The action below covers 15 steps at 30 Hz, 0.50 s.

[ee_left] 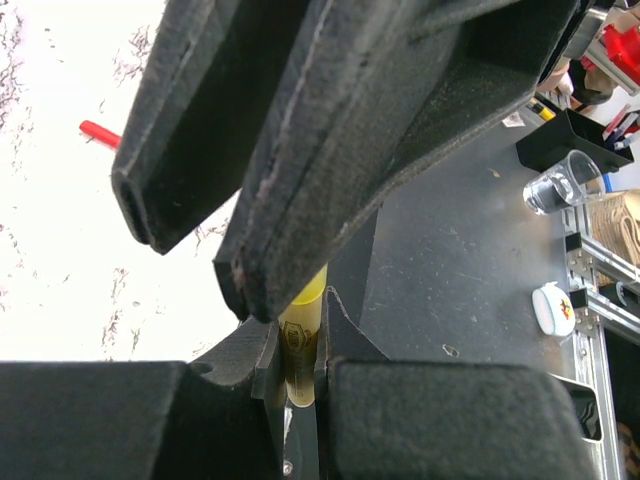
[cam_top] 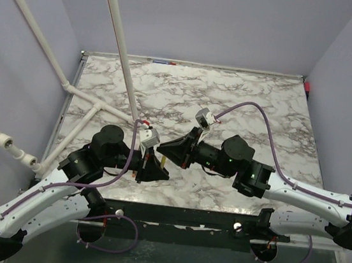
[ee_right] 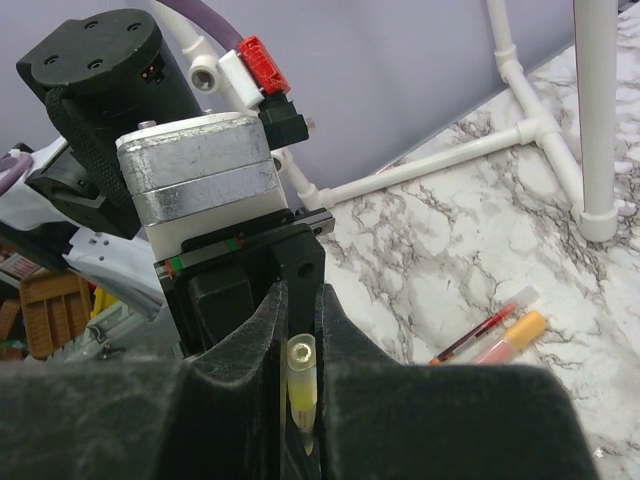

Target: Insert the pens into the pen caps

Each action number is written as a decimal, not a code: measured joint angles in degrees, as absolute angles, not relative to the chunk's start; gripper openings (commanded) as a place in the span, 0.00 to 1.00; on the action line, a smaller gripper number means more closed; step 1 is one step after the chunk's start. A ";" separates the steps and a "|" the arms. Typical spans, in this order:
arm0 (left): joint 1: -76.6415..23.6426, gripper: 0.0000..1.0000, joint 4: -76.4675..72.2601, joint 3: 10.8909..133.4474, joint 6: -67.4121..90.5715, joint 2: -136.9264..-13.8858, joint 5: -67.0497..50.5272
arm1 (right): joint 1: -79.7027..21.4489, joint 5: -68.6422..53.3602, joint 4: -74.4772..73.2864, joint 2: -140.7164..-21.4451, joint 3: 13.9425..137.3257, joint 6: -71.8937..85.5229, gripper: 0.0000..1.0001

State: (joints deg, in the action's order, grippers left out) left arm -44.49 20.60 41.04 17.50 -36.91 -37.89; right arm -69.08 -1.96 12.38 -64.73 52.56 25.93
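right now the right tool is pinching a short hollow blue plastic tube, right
Not blue. The short hollow plastic tube pinched in the right tool is yellow, as the right wrist view shows.

Left claw (ee_left: pixel 300 345) pinching yellow pen (ee_left: pixel 303 300) — red pen (ee_left: pixel 98 132) beyond.

The white-and-grey veined marble-look counter (cam_top: pixel 230 106) is smooth with a soft sheen. Standing on the counter, the frame of white plastic pipes (cam_top: pixel 121 41) looks smooth and slightly glossy. Above the counter, the right hand (ee_right: pixel 302 315) has fingers (ee_right: pixel 440 420) faced in matt black, grainy foam-like padding around a translucent yellow plastic pen (ee_right: pixel 302 385). The silver rectangular block (ee_right: pixel 205 175) above the counter is brushed metal, dully shiny.
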 measured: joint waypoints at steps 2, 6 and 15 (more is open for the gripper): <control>-44.49 0.00 21.61 41.82 17.45 -37.34 -37.91 | -69.38 -1.39 13.13 -64.69 52.23 26.13 0.00; -44.51 0.00 23.00 42.74 17.15 -38.06 -37.98 | -69.78 -0.14 13.87 -64.40 51.35 26.55 0.00; -44.73 0.00 26.13 45.69 16.36 -39.62 -38.13 | -70.43 1.28 15.18 -63.55 50.04 27.66 0.00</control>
